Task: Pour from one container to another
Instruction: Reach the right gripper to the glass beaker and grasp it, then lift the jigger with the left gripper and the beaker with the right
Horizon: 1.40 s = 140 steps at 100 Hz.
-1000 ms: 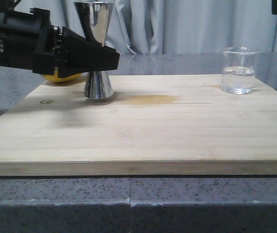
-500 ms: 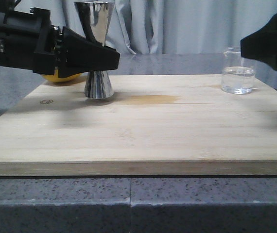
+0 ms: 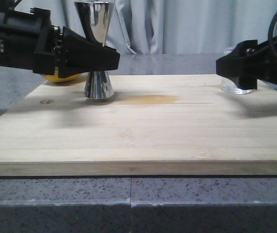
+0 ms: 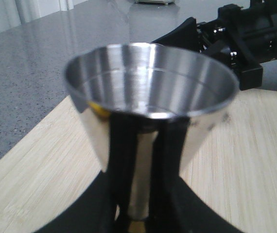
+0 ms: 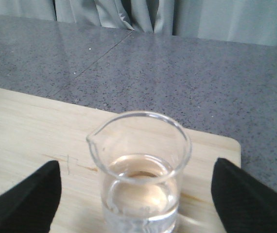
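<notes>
The steel jigger (image 3: 95, 29) stands upright on the wooden board (image 3: 138, 131) at the back left, with my left gripper (image 3: 110, 59) shut on its narrow waist. The left wrist view looks down into the jigger (image 4: 148, 82), whose cup is empty, and the left gripper (image 4: 138, 216) closes on the waist below it. At the back right, my right gripper (image 3: 233, 68) hides most of the glass beaker (image 3: 235, 89). In the right wrist view the beaker (image 5: 141, 170) holds clear liquid and stands between the open fingertips (image 5: 29, 199), untouched on both sides.
A yellow rounded object (image 3: 60, 77) lies behind the left gripper at the board's back left corner. A brownish stain (image 3: 150, 99) marks the board's middle. Grey speckled counter (image 3: 129, 204) surrounds the board, with curtains behind. The right arm (image 4: 240, 34) shows in the left wrist view.
My right arm has come in from the upper right and dropped to the beaker, its open fingers now on either side of it. The left gripper and jigger have not moved.
</notes>
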{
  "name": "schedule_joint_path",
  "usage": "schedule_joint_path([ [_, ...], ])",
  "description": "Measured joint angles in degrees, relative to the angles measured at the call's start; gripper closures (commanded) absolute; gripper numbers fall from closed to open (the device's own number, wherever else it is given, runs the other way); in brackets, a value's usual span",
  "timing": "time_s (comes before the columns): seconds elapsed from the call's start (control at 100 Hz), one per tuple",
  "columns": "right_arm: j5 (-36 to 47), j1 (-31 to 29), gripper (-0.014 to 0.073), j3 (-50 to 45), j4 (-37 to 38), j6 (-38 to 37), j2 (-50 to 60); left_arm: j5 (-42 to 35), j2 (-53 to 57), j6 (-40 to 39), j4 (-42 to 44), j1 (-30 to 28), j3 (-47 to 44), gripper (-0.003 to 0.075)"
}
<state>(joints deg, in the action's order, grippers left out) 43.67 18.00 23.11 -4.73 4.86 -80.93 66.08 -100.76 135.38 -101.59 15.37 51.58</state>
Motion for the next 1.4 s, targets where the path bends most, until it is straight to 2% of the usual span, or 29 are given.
schedule_joint_path([
  [0.56,0.4,0.0,0.0013,5.5,0.9,-0.1,-8.4,0.0,0.0,0.0,0.0,0.0,0.0,0.0713],
  [0.96,0.0,0.0,0.0292,5.5,0.9,-0.1,-8.7,0.0,0.0,0.0,0.0,0.0,0.0,0.0713],
  [1.4,-0.8,0.0,0.0314,5.5,0.9,-0.1,-6.2,0.0,0.0,0.0,0.0,0.0,0.0,0.0713],
])
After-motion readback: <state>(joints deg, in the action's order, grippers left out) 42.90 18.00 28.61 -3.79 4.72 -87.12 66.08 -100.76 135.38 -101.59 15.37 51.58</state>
